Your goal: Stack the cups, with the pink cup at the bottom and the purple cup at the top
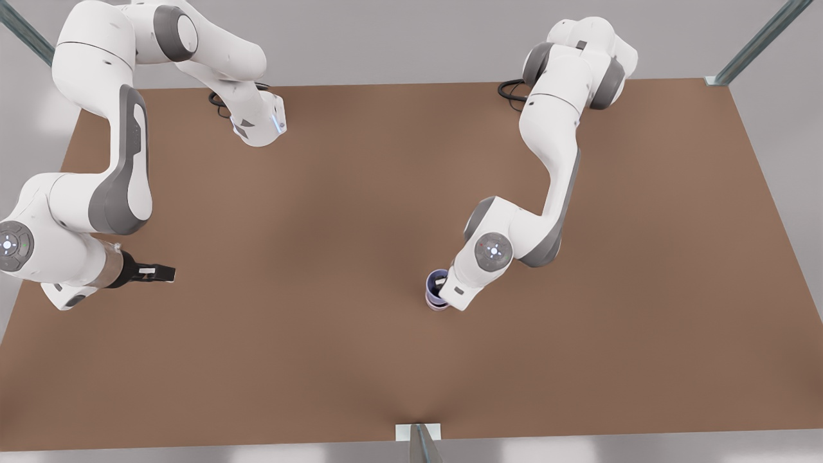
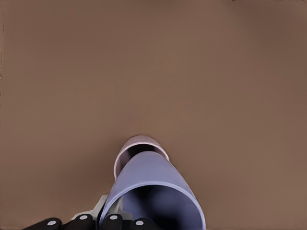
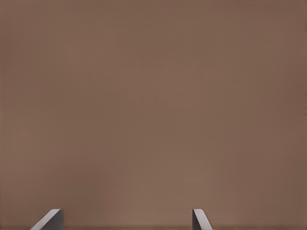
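The purple cup (image 2: 148,184) is gripped by its wall in my left gripper (image 2: 112,218), which is shut on it. Its narrow base points into the mouth of the pink cup (image 2: 139,143), which stands upright on the table directly beneath; how deep it sits I cannot tell. In the front view the purple cup (image 1: 436,285) and left gripper (image 1: 445,287) are right of centre, with a sliver of the pink cup (image 1: 439,307) under them. My right gripper (image 1: 168,273) waits open at the front view's left, fingertips (image 3: 50,219) apart over bare table.
The brown table (image 1: 321,212) stretches wide around the cups. Metal frame posts (image 1: 421,444) stand at the near edge and the far corners. The left arm's wrist (image 1: 495,247) hangs just beside the cups.
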